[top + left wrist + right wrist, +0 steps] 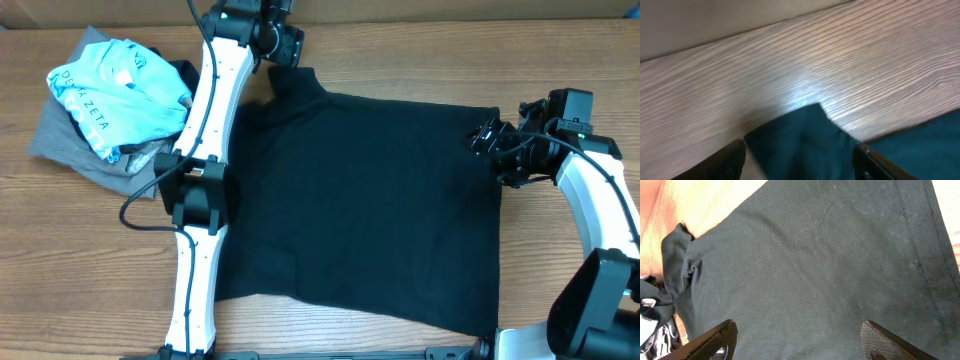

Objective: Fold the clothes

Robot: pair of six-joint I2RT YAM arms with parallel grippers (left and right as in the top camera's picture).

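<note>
Black is most of what you see overhead: the large plain black T-shirt (370,200) lies spread flat on the wood-grain table (420,50). Left of the shirt is a crumpled light blue lettered tee (120,85) on top of a flat grey garment (55,140), both just clear of the shirt's left edge. The left gripper (283,42) is at the shirt's far left corner. The right gripper (492,140) is at the shirt's right edge, near the far corner.

Left wrist: a corner of the shirt pokes out over bare wood. The two fingers (722,162) stand wide apart either side of that corner with nothing clamped. You can't tell if the tips touch the cloth.

Right wrist: the shirt fills nearly the whole view, with a stitched hem running down the right side. The fingers (715,340) are spread wide over flat fabric with nothing pinched between them. Contact with the cloth is unclear.
</note>
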